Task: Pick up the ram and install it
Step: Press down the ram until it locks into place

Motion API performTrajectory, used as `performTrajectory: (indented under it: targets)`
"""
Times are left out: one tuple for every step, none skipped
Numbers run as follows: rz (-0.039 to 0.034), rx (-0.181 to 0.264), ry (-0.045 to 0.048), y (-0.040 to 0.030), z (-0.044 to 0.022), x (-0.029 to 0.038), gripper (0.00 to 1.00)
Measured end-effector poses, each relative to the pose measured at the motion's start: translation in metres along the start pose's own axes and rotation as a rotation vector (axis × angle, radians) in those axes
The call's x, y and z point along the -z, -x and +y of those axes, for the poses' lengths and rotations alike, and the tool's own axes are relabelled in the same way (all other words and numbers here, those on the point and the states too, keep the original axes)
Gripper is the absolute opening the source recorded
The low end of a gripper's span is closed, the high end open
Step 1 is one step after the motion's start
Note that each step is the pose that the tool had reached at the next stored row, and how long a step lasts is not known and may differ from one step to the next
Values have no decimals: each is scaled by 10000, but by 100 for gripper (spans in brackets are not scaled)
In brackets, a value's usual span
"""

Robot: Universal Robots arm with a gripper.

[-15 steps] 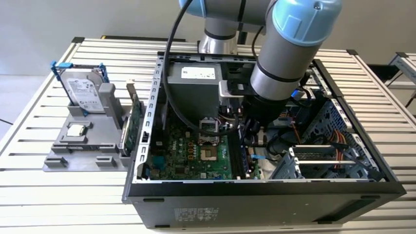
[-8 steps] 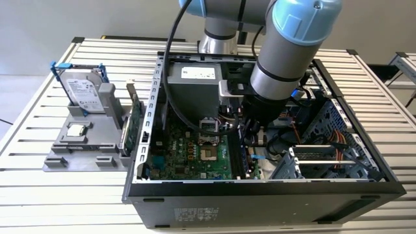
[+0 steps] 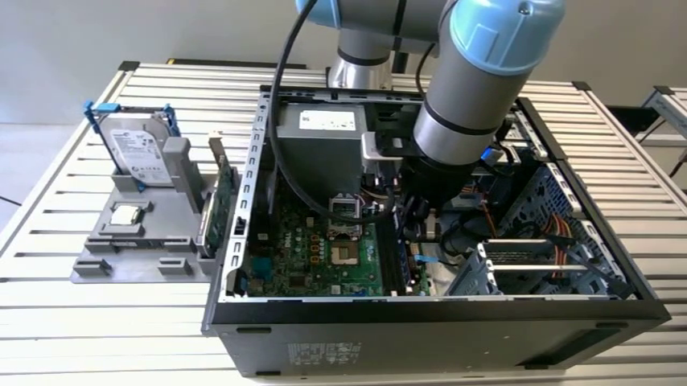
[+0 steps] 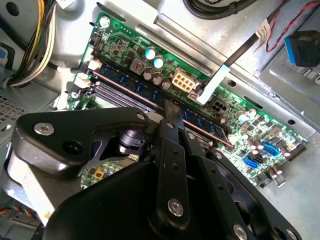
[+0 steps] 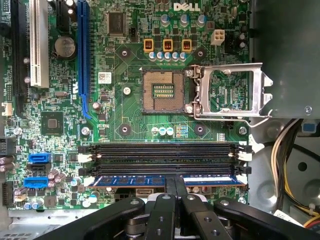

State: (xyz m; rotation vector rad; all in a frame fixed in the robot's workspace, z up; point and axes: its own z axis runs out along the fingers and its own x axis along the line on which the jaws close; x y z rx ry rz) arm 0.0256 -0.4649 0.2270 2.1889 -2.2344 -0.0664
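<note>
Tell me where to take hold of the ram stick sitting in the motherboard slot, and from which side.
Grip the ram at the middle of its exposed long top edge, coming straight down from above the motherboard. It stands on edge in the slot, with empty slots running alongside, so probably only its two flat faces near the top are free. The hand sits at that midpoint, fingers either side of the stick.

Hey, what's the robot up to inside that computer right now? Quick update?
End effector shut on the ram. Ram sits along the memory slot nearest the board's edge. Nothing blocking it.
</note>
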Motion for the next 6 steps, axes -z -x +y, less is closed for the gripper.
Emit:
performTrajectory:
  targets:
    - [0, 0, 0, 0, 0, 0, 0]
    - [0, -2, 0, 0, 1, 0, 0]
    - [0, -2, 0, 0, 1, 0, 0]
    - [0, -2, 0, 0, 1, 0, 0]
    - [0, -2, 0, 0, 1, 0, 0]
    - [1, -2, 1, 0, 1, 0, 0]
